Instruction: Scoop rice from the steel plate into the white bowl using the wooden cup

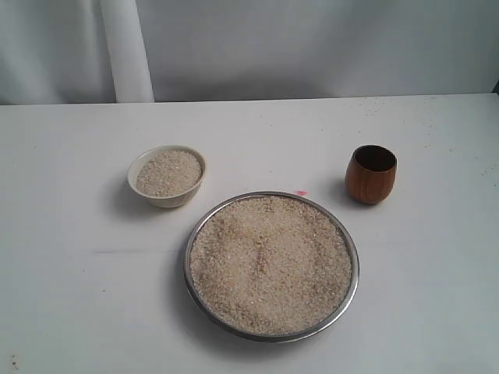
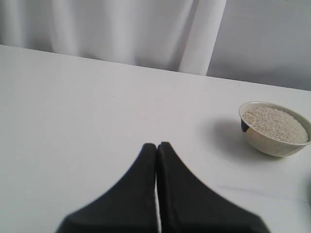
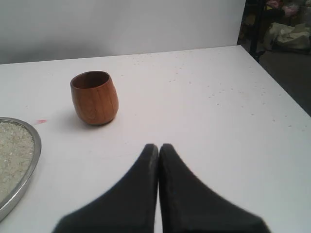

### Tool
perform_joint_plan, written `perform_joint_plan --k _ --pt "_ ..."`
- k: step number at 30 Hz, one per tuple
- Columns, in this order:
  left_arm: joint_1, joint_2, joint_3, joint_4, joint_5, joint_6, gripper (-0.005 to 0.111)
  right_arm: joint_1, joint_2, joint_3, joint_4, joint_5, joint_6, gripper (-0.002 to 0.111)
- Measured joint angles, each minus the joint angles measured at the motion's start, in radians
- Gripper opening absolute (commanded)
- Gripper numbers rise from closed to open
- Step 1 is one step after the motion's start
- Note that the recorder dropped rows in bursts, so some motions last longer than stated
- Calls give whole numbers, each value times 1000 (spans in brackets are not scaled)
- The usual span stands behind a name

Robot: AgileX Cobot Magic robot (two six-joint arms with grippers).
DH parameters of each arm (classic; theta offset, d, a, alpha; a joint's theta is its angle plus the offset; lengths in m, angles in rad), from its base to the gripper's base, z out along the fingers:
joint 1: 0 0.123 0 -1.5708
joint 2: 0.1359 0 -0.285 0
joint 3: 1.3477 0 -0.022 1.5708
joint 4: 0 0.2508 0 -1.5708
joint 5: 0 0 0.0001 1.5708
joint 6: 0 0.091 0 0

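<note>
Rice (image 1: 269, 265) spread wide across the steel plate (image 1: 357, 269), sitting at the near middle of the white worktop (image 1: 70, 273). Behind it on the left is the white bowl (image 1: 173, 199), and that one holds rice up close to its rim. Over on the right, the wooden cup (image 1: 371, 178) stands upright, mouth up, dark inside, clear of the plate. A small pink mark (image 1: 302, 192) lies on the worktop just beside the plate's far rim.

Now the left gripper (image 2: 156, 148): its black fingers (image 2: 141, 179) are pressed together, holding nothing, above bare worktop. The bowl sits ahead and off to one side, well apart from the tips.

Then the right gripper (image 3: 158, 148), same story: fingers (image 3: 182, 187) closed tip to tip and empty. The cup is upright ahead and off to one side, well apart from them, untouched. A slice of the plate's rim shows at the edge of that view.
</note>
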Motion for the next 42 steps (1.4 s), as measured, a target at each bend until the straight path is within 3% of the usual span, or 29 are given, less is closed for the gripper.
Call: perform_joint_plan --k 17,24,33,37,42 --pt "0 0 0 0 0 0 0 0 0 0 0 -17 0 0" --pt "0 0 0 0 0 0 0 0 0 0 2 -372 50 0" --pt "0 0 0 0 0 0 0 0 0 0 -37 -414 -11 0" --pt "0 0 0 0 0 0 0 0 0 0 22 -644 41 0" --pt "0 0 0 0 0 0 0 0 0 -1 35 -788 70 0"
